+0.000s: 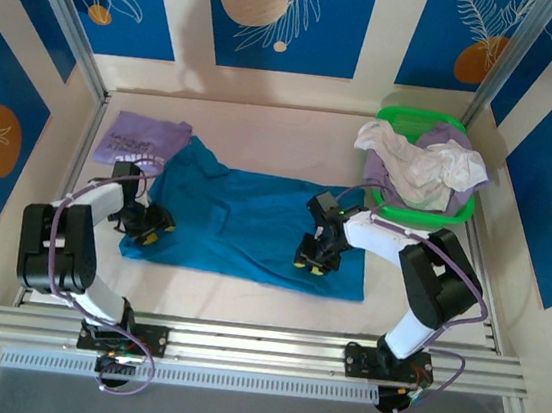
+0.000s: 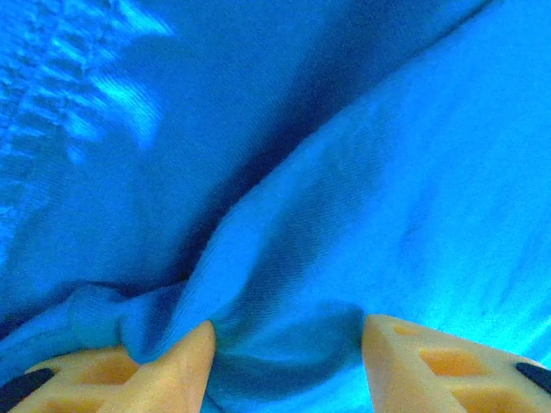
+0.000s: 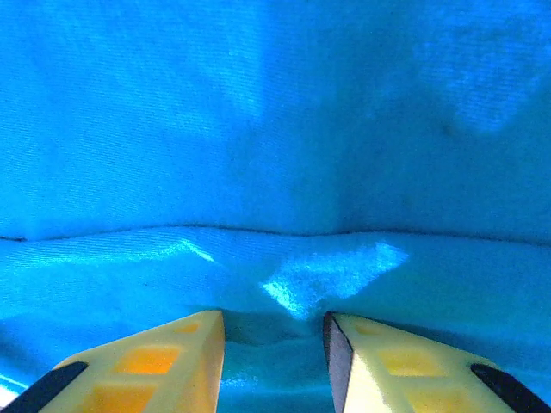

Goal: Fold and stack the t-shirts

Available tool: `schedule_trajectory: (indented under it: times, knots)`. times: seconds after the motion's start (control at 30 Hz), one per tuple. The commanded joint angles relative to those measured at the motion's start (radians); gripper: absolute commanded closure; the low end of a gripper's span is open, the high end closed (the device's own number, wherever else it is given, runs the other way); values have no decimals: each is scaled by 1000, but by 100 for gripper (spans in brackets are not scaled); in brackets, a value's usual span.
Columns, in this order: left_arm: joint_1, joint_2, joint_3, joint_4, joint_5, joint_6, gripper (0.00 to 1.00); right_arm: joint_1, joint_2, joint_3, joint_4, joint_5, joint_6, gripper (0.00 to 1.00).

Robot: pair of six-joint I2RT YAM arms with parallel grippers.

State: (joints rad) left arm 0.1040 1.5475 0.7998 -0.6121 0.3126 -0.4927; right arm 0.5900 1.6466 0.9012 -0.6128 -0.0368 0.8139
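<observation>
Covering about a third of the pale flat table (image 1: 295, 133), a plain teal-blue cotton t-shirt (image 1: 255, 214) lies spread and rumpled across the middle, its lower hem towards the near edge and one corner reaching towards the far left. At the far right corner stands a bright green plastic basket (image 1: 418, 116), heaped with crumpled white, cream and lilac cloth t-shirts (image 1: 422, 169) that spill over its rim. Near the far left corner a lavender-purple t-shirt with white lettering (image 1: 138, 137) lies flat, touching the teal one's corner. The left gripper (image 1: 149, 229) sits on the teal shirt's left edge; in the left wrist view (image 2: 288, 331) its jaws stand partway apart around a loose ridge of that cloth. The right gripper (image 1: 315, 257) rests on the shirt right of the middle; its jaws (image 3: 274, 323) leave a narrower gap over a small pucker, and whether they clamp it cannot be told.
</observation>
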Motion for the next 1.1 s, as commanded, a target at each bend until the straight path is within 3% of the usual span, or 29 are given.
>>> schedule_trajectory:
  times: [0.0, 0.17, 0.37, 0.6, 0.83, 1.07]
  knots:
    - [-10, -18, -70, -73, -31, -18, 48, 11, -14, -62, -76, 2, 6, 61]
    - [-12, -105, -66, -109, 1, -23, 48, 5, -105, -76, -94, -17, -11, 61]
    - [-28, -176, 60, -170, 12, -47, 48, 11, -182, -4, -143, -19, -14, 61]
    - [-56, -58, 120, -93, 52, -75, 48, -6, -64, 75, -98, -53, -32, 61]
    - [-72, 39, 43, 26, 84, -106, 48, -6, 38, 75, -55, -84, -27, 61]
    - [-73, 32, -63, 60, 53, -107, 47, 4, 56, 24, -54, -77, -21, 61]
